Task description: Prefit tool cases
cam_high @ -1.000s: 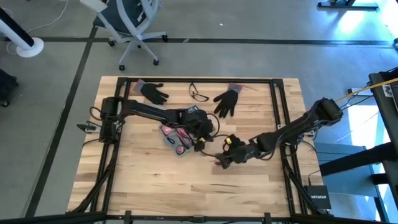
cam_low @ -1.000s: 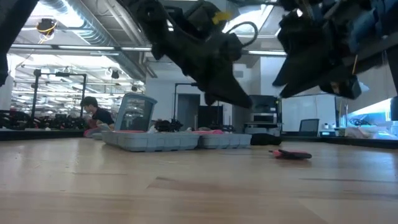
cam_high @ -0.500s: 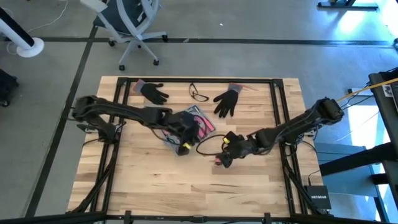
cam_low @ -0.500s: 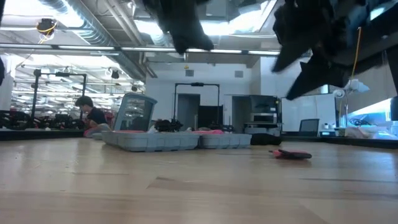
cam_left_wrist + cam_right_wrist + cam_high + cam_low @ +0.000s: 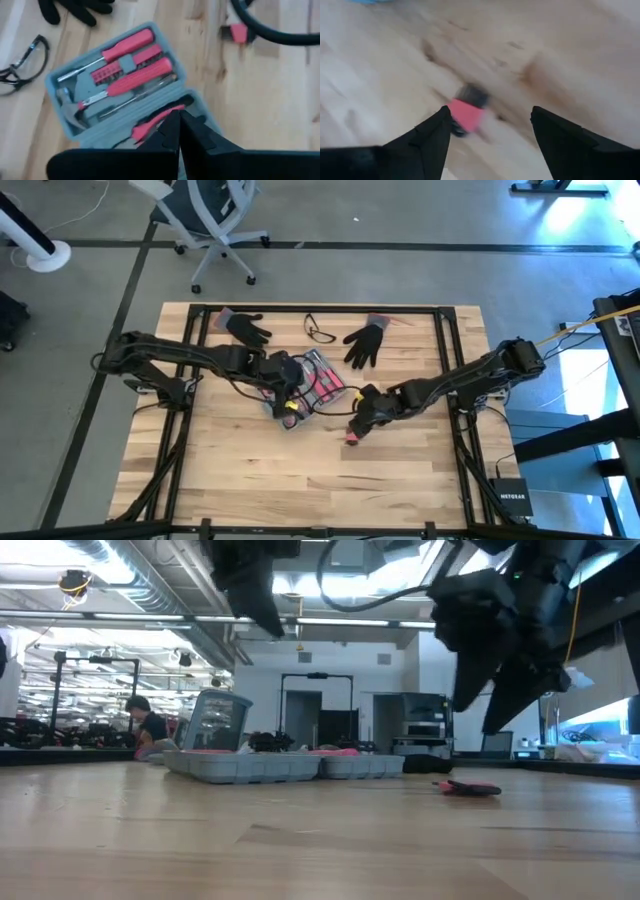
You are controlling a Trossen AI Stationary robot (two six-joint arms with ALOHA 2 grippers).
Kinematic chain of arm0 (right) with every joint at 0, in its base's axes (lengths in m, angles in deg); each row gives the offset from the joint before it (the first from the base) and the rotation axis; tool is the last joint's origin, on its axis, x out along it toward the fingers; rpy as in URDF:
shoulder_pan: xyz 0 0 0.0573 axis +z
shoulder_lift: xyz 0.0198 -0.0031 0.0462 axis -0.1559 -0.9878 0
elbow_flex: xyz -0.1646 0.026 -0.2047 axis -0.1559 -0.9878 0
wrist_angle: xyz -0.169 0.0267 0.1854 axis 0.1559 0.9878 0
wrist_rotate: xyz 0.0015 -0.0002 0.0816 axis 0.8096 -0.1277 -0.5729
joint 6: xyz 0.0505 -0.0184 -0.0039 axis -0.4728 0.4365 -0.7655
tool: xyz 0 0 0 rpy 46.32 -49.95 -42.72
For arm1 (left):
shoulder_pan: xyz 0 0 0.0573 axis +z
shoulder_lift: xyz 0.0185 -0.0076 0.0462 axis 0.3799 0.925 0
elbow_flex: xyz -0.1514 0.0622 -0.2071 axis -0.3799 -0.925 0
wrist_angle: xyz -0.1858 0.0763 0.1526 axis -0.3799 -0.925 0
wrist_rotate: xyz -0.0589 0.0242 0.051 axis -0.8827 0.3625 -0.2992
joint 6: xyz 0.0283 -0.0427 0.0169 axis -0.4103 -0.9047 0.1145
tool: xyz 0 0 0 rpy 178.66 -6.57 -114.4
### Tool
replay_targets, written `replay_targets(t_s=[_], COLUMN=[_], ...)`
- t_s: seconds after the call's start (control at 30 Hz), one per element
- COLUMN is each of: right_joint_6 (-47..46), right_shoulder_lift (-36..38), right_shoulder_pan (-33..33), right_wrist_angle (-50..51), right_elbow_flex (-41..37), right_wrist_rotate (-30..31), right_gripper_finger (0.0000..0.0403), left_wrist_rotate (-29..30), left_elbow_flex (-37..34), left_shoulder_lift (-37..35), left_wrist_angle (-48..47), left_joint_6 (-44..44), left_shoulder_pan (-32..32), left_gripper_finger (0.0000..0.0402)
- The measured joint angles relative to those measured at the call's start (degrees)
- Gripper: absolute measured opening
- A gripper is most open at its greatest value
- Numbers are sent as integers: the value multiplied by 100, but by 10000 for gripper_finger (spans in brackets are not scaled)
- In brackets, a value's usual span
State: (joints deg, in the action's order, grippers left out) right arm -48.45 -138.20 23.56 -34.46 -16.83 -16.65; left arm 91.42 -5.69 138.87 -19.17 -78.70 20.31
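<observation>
Tool case: open, mid-bench, tools seated; left gripper fingers closed, empty, now hovering over it; right gripper fingers just spread wide above small red piece on bench, piece not yet fitted

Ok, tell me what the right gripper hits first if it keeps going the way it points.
Probably the small red-and-black piece lying on the wooden table. The right gripper is open, and the piece shows just ahead between its fingers, near one of them. The view is blurred, so depth is uncertain.
</observation>
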Motion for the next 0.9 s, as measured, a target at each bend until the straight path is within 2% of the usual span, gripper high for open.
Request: replay_targets(t_s=[0.17,0.37,0.53,0.6,0.73,0.9], right_joint_6=[-445,-1300,-2120,-2251,-2348,-2569], right_shoulder_lift=[-509,-1228,-1954,-2313,-3040,-3480], right_shoulder_pan=[0,44,37,-7,-11,2], right_wrist_angle=[-551,312,465,788,2156,3396], right_elbow_flex=[176,867,1772,2260,3327,4364], right_wrist_rotate=[-313,-552,-549,-568,-739,-515], right_gripper_finger=[264,264,264,264,264,264], left_wrist_rotate=[-240,-671,-1438,-1591,-1731,-1758], left_elbow_flex=[0,-31,-831,-1308,-2131,-2473], left_shoulder_lift=[21,23,-248,-432,-828,-1164], left_wrist_angle=[-339,-681,-240,93,871,1027], left_joint_6=[571,1767,2322,2308,2029,1916], left_shoulder_pan=[194,436,708,799,900,911], left_gripper_finger=[0,0,0,0,0,0])
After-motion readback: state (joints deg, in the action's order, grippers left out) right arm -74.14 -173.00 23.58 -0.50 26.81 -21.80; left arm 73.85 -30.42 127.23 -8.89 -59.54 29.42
